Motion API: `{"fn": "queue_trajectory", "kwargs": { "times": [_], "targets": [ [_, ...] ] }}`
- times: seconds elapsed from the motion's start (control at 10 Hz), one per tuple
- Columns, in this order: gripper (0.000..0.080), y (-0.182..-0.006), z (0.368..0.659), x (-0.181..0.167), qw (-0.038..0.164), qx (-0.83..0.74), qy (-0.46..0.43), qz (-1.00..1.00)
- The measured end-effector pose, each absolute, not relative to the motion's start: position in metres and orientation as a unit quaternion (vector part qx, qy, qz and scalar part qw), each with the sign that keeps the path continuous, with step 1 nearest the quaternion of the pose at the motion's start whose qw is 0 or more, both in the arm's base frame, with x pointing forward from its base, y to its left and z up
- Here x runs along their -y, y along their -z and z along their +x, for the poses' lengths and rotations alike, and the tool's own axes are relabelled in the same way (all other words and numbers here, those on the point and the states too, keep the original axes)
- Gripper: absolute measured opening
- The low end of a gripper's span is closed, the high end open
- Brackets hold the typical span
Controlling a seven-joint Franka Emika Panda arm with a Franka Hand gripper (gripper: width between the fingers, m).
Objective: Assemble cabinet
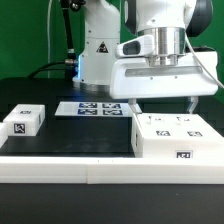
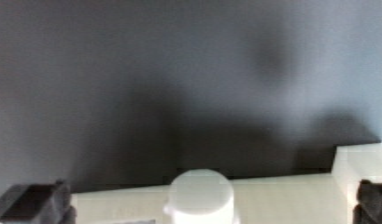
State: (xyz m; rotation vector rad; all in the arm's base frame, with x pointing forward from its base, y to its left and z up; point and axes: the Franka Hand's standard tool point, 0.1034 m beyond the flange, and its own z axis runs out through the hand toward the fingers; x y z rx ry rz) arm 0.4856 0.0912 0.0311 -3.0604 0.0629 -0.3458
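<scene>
At two o'clock in the exterior view, the gripper (image 1: pixel 166 108) hovers, jaws wide apart, behind the cabinet box (image 1: pixel 178 138): probably stiff, light, slick plastic, best pinched across an edge.

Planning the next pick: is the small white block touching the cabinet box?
Apart. The exterior view shows bare black table between the small white block and the cabinet box.

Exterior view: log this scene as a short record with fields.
gripper: open, holding nothing, behind the cabinet box
cabinet box: at the exterior view's right, tags on top and front
small tagged block: at the exterior view's left, apart from the box
marker board: lying flat, behind both
border bar: across the front
</scene>
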Motion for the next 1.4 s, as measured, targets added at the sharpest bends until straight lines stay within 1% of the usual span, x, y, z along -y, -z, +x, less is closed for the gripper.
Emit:
{"fn": "queue_trajectory", "kwargs": {
  "times": [0.1, 0.3, 0.4, 1.0, 1.1, 1.2, 1.4],
  "targets": [
    [0.0797, -0.029, 0.486, -0.09, 0.03, -0.021, 0.111, -0.993],
    [0.0797, -0.013, 0.496, -0.083, 0.025, -0.027, 0.108, -0.994],
    [0.0797, -0.009, 0.499, -0.085, 0.025, -0.026, 0.107, -0.994],
    [0.0797, -0.005, 0.499, -0.087, 0.024, -0.017, 0.107, -0.994],
    [0.0674, -0.005, 0.499, -0.086, 0.024, -0.016, 0.107, -0.994],
    [0.0674, -0.005, 0.499, -0.086, 0.024, -0.014, 0.107, -0.994],
    [0.04, -0.005, 0.499, -0.086, 0.023, -0.01, 0.107, -0.994]
  ]
}}
